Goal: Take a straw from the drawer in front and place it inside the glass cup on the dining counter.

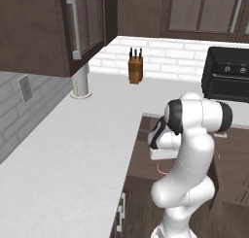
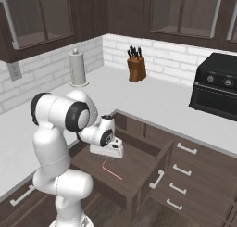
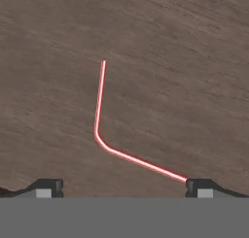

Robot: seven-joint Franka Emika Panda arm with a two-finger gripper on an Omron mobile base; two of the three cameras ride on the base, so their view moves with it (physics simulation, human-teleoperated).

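Straw [image 3: 99, 116], thin, red and bent at an elbow, lies flat on the floor of the open drawer [image 2: 139, 168]. Gripper [image 3: 121, 186] hangs just above the straw, jaws wide apart, one fingertip [image 3: 197, 186] at the straw's near end. Best to centre over one straight leg, drop low, then close. The arm folds down from the shoulder, hand pointing into the drawer.

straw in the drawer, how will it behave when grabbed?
The straw looks very thin and bent, so probably light and easy to nudge. Lying flat on the drawer floor, it may slip from the open end effector. The bend likely stops rolling.
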